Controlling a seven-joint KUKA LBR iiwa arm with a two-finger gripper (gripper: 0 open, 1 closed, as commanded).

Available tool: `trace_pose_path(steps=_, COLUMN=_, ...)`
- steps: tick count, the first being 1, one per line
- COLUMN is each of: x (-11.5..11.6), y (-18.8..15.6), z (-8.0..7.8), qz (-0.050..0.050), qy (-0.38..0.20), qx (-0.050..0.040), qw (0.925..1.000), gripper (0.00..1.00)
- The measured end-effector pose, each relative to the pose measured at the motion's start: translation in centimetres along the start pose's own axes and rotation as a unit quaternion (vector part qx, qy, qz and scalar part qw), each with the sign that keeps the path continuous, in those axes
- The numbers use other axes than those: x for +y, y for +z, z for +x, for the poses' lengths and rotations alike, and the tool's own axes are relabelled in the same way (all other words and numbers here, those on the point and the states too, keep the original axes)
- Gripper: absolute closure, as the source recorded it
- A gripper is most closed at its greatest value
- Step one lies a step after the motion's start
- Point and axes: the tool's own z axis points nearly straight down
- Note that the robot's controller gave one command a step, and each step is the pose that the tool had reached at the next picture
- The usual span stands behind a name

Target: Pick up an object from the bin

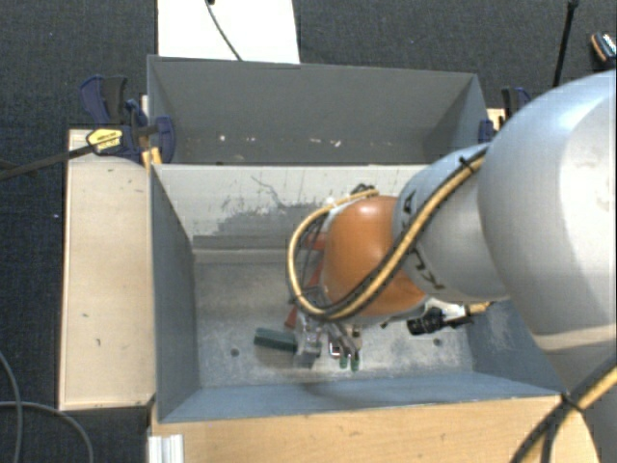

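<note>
My gripper hangs low over the bin floor near the front wall, just under the orange wrist cover. A small dark grey-green flat piece lies on the floor right at the gripper's left side. Its right end meets the gripper's body, and I cannot tell whether it is gripped. A short black stick-like thing with a pale end lies to the gripper's right, partly under the arm.
The big silver arm and its cables cover the right half of the bin. The bin's front wall is close below the gripper. Bare grey floor stretches to the left and towards the back wall.
</note>
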Motion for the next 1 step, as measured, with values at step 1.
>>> trace_pose_path(steps=1, x=4.9, y=-15.81, z=-1.93, qz=-0.004, qy=0.003, qx=-0.0057, qw=1.0, gripper=1.0)
